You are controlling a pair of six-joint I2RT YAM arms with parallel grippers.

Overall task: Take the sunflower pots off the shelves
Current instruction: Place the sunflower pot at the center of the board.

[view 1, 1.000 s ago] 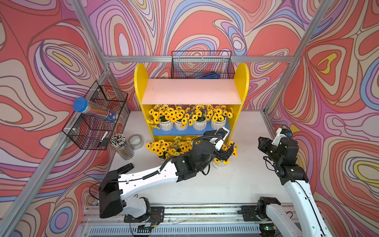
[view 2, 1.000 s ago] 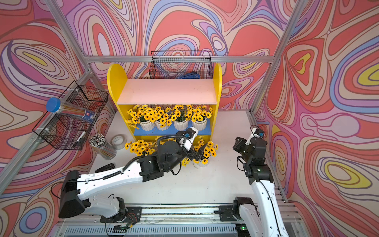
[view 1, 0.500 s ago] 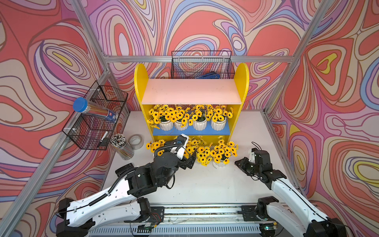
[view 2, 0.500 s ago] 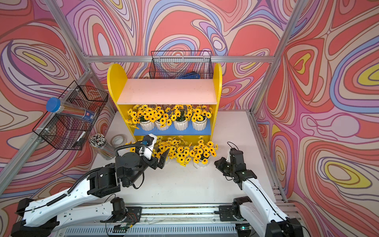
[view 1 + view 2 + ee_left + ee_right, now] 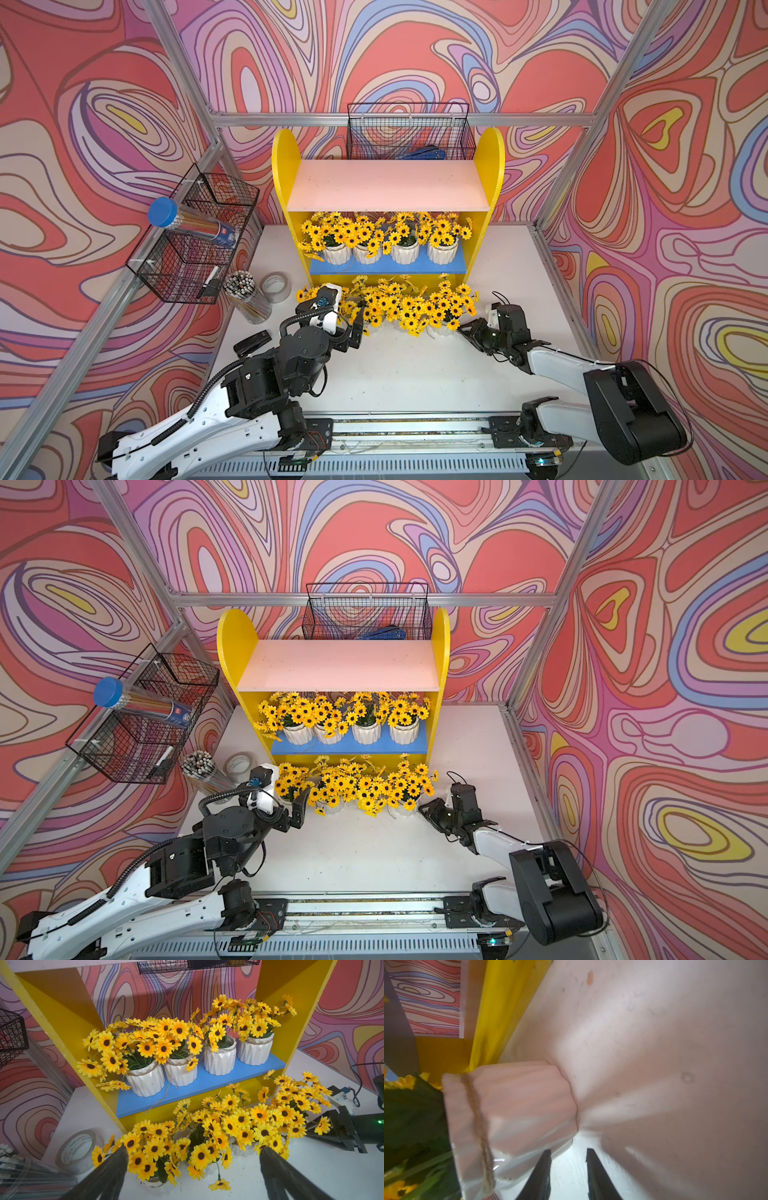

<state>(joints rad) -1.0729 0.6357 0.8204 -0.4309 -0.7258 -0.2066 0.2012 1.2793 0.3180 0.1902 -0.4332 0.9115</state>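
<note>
Open table (image 5: 415, 374) spreads between your claws: left claw (image 5: 355, 328) released near one end of the sunflower pots (image 5: 415, 309), right claw (image 5: 467, 328) partly open, empty, at the other.

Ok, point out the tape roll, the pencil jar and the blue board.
Tape roll (image 5: 80, 1142): left wrist view, on its printed inner core.
Pencil jar (image 5: 254, 306): in a top view, on its clear wall.
Blue board (image 5: 386, 268): in a top view, on its bare front strip.
</note>
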